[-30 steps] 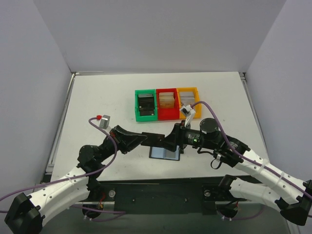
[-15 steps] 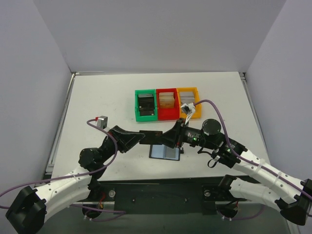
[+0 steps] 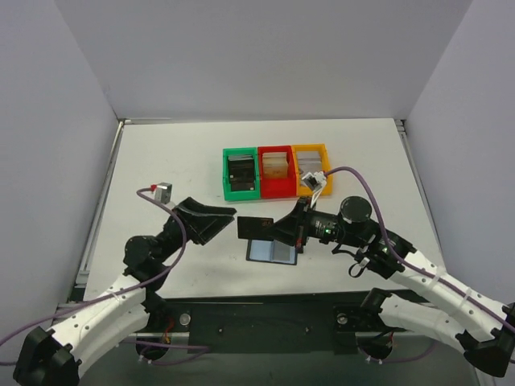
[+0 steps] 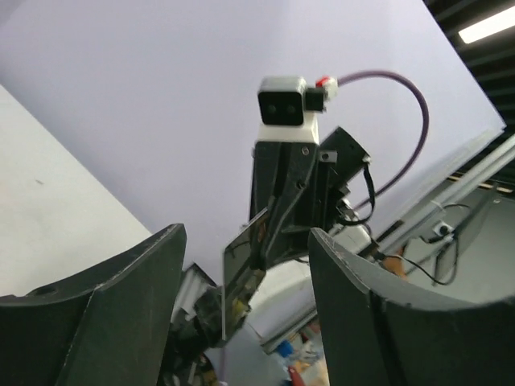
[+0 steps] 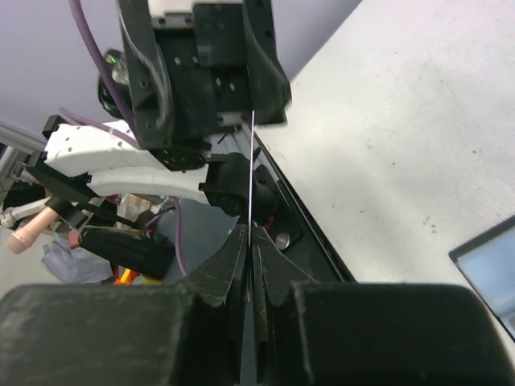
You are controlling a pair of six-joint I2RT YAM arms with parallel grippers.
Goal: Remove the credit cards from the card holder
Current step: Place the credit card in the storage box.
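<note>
Two fingers of the right gripper are clamped on one credit card, held on edge above the table with its free end pointing at the left gripper, whose fingers are spread wide and hold nothing, close beside that end. Both arms reach high and inward from the near corners, wrists meeting over the near middle, where the card holder lies open and flat well under the right gripper, close to the front edge. A row of green, red and yellow bins sits farther back, apart from it, with white table running left and back to the walls
</note>
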